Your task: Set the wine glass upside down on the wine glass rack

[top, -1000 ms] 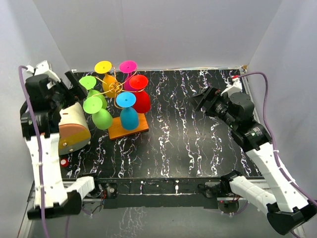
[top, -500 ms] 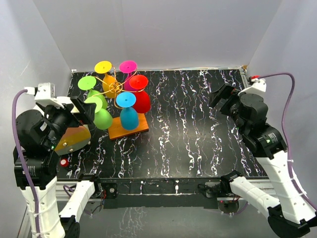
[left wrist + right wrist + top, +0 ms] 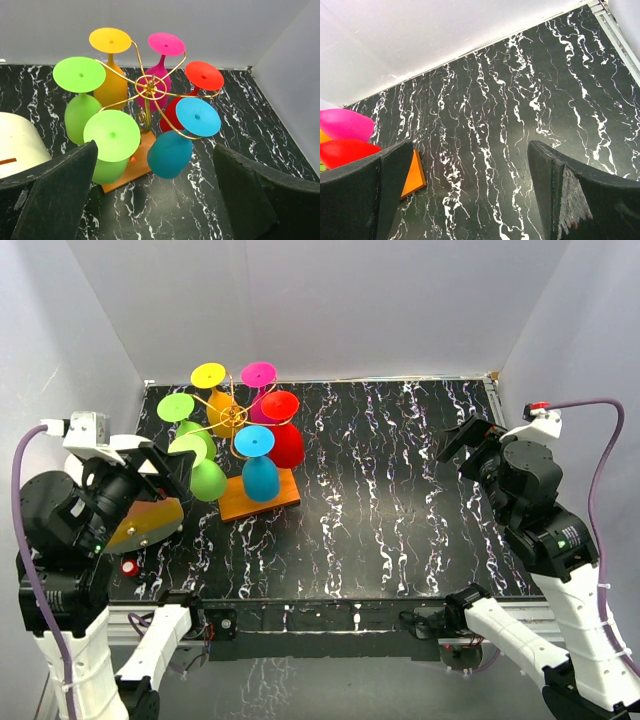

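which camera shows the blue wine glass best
The left wrist view: the blue wine glass hangs upside down on the gold rack, close and unblocked. The top view shows it whole but small. The right wrist view misses it; the pink glass and red glass show at its edge.

No legible text (none anywhere).

The left arm [image 3: 62, 540] and right arm [image 3: 560, 540] are standing folded at the elbow, wrists angling forward and inward. The left gripper [image 3: 172, 462] and right gripper [image 3: 468, 438] are holding their jaws spread wide, gripping nothing.
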Robot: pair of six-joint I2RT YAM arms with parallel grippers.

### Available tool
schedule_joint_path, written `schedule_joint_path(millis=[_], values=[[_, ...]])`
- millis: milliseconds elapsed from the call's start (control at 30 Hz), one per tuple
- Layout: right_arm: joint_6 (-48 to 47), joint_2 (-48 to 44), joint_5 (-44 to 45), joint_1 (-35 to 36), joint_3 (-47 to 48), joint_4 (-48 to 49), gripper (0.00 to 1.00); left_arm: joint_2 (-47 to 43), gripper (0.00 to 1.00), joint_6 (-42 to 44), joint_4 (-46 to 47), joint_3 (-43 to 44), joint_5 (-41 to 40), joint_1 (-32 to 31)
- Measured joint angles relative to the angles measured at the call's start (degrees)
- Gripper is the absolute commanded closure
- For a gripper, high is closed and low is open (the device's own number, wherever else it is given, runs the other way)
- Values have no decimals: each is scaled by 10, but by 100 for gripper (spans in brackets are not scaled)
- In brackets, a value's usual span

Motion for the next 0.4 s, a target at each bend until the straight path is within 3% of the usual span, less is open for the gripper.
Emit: schedule_joint_path(millis=[400], values=[[0, -29, 1, 0, 13, -14, 2, -30, 1, 1, -7, 48, -26, -7]])
